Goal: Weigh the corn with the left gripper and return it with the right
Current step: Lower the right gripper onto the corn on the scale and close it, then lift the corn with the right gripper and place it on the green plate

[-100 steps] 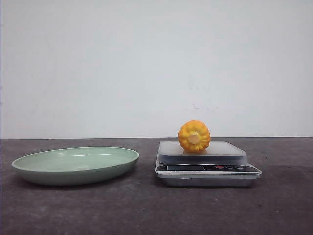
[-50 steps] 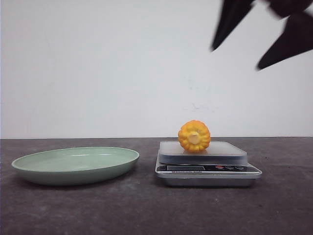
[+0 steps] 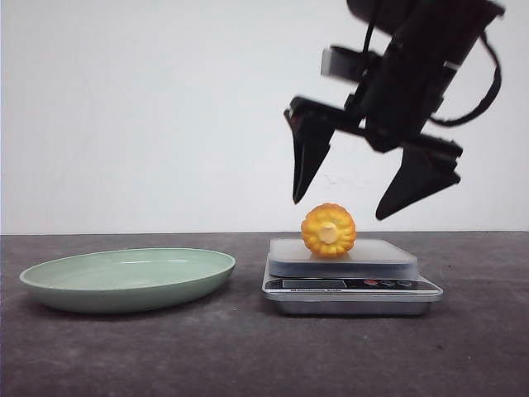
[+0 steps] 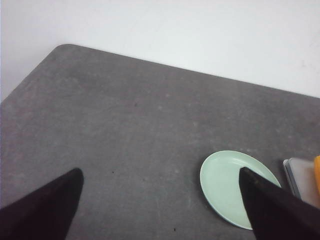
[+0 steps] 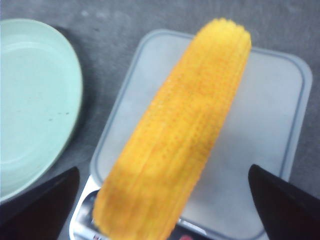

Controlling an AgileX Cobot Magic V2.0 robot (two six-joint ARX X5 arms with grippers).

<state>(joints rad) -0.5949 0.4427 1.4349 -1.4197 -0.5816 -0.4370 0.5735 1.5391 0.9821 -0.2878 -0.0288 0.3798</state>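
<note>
The yellow-orange corn (image 3: 328,231) lies on the platform of a silver kitchen scale (image 3: 388,251), its pale core end facing me. My right gripper (image 3: 340,209) hangs open just above it, one black finger on each side, not touching. In the right wrist view the corn (image 5: 185,130) lies lengthwise on the scale (image 5: 265,115) between the spread jaws of the right gripper (image 5: 163,169). My left gripper (image 4: 160,170) is open and empty, high over the bare table, and does not show in the front view. A sliver of the corn (image 4: 317,172) shows in the left wrist view.
A shallow pale-green plate (image 3: 124,277) sits on the dark grey table to the left of the scale. It also shows in the left wrist view (image 4: 225,180) and the right wrist view (image 5: 30,100). A white wall stands behind the table.
My right gripper has come down from the upper right into view and now straddles the space just above the corn. The corn, scale and plate have not moved.
</note>
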